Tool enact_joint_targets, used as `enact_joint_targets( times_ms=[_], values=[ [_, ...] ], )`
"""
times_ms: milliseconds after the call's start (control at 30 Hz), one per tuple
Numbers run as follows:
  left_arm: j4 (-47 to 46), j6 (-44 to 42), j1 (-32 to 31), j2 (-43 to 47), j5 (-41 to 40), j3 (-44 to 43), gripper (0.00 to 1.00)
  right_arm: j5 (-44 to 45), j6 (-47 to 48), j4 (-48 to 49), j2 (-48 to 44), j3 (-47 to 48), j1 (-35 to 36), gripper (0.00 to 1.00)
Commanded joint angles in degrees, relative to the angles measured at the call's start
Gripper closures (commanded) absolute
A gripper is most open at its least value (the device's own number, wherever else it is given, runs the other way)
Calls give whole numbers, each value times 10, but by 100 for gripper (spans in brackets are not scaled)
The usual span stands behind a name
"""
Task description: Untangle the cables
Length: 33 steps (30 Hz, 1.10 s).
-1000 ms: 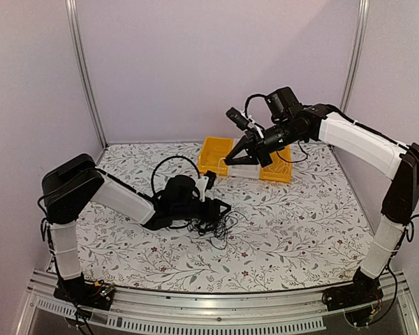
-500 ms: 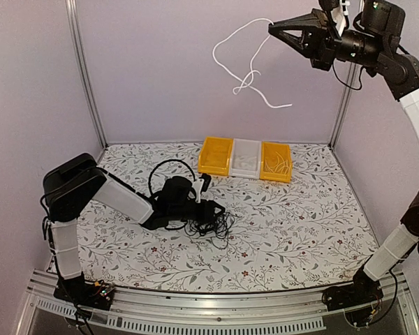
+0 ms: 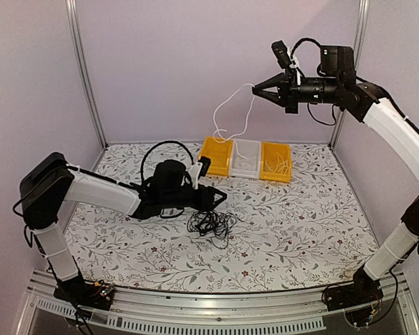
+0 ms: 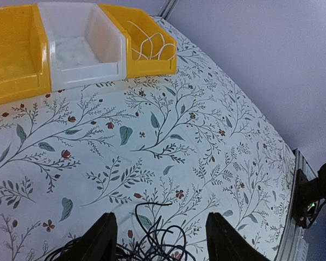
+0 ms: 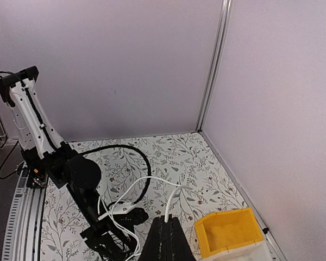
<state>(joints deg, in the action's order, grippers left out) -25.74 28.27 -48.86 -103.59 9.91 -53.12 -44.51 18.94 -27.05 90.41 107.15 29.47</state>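
Hovering open left pincer just above black cables, right pincer clamping white cable

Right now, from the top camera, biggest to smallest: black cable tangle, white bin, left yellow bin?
1. The black cable tangle, slightly the widest, though it lies nearer the camera.
2. The white bin and left yellow bin: they look alike, so no ranking.

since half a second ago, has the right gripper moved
Yes. The right gripper has come down from the top of the view toward the bins, with the white cable hanging from it.
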Motion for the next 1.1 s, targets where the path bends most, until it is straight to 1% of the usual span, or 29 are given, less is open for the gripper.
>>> enact_joint_targets(
  times_ms=[0, 100, 233, 333, 400, 467, 533, 800, 1067],
  values=[
    [44, -18, -4, 27, -8, -27, 41, 31, 4, 54, -31, -67, -32, 100],
    [69, -17, -4, 36, -21, -46, 40, 44, 7, 63, -29, -102, -49, 100],
    [70, -15, -5, 51, -27, -55, 40, 66, 15, 76, -23, -141, -71, 100],
    [90, -16, -5, 59, -37, -72, 40, 102, 12, 87, -11, -158, -88, 100],
    [108, -19, -5, 64, -42, -80, 40, 146, 7, 103, 1, -166, -96, 100],
    [111, -25, -7, 70, -45, -78, 40, 183, 0, 124, 16, -168, -103, 100],
    [115, -31, -9, 75, -45, -76, 40, 200, -10, 133, 31, -162, -114, 100],
    [141, -32, -11, 88, -53, -75, 39, 229, -57, 150, 100, -135, -158, 100],
    [161, -33, -12, 91, -62, -70, 39, 249, -76, 153, 161, -131, -191, 100]
  ],
)
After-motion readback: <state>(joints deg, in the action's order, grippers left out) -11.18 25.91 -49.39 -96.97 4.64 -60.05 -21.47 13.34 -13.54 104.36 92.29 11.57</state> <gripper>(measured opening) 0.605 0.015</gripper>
